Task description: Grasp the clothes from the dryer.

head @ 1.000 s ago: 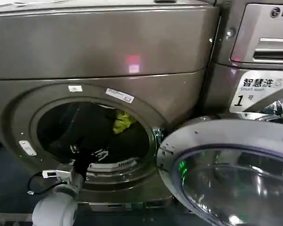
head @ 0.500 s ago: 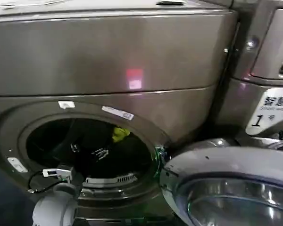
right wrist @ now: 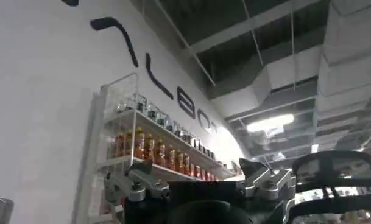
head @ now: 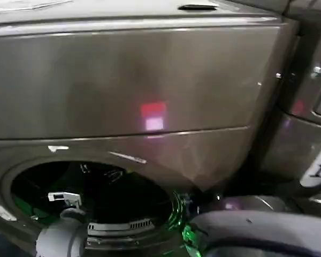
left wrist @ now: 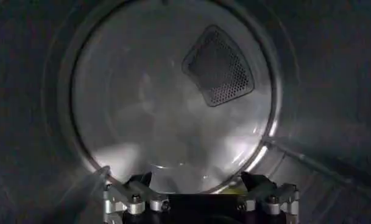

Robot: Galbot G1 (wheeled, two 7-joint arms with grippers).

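The dryer (head: pixel 150 80) is the dark bronze-grey front-loader, with its round porthole (head: pixel 21 184) at the lower left. My left arm reaches through the porthole, and my left gripper (head: pixel 100 172) is inside the dark drum. In the left wrist view the left gripper (left wrist: pixel 196 179) is open, its fingers wide apart and nothing between them, facing the drum's shiny back wall (left wrist: pixel 167 115). A faint yellow-green sliver (left wrist: pixel 232 190) lies by the gripper's body; I cannot tell if it is the clothes. My right gripper (right wrist: pixel 197 176) is open and empty, pointing up at a wall.
The dryer's open round door (head: pixel 257 230) juts out at the lower right, close to the porthole. A like-coloured machine (head: pixel 310 107) stands to the right. A perforated vent (left wrist: pixel 219 67) sits in the drum's back wall. A shelf of bottles (right wrist: pixel 155 152) hangs on the wall.
The head view has swung up and to the left, so the porthole and door sit lower in the picture. The yellow-green clothes seen in the drum earlier no longer show there.
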